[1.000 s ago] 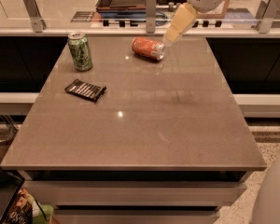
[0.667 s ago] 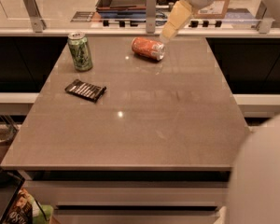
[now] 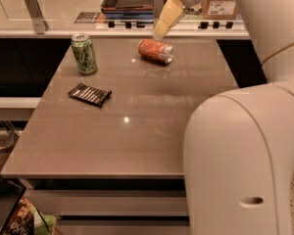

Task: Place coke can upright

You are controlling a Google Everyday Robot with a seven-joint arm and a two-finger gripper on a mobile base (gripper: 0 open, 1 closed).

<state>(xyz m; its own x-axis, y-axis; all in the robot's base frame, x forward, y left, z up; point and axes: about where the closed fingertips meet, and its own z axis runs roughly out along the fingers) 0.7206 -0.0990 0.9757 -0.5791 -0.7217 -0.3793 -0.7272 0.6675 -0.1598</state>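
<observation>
Coke can point(image 3: 156, 51) lies sideways on the table point(image 3: 137, 131); gripper point(image 3: 161, 29) slants down just behind it, spread unclear.

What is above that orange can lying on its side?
The gripper hangs just above the coke can, at its far side. The can covers the patch of table beneath it.

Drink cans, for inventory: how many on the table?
2: green can upright far left; coke can on its side far centre, near the gripper. The arm hides the near right corner.
</observation>
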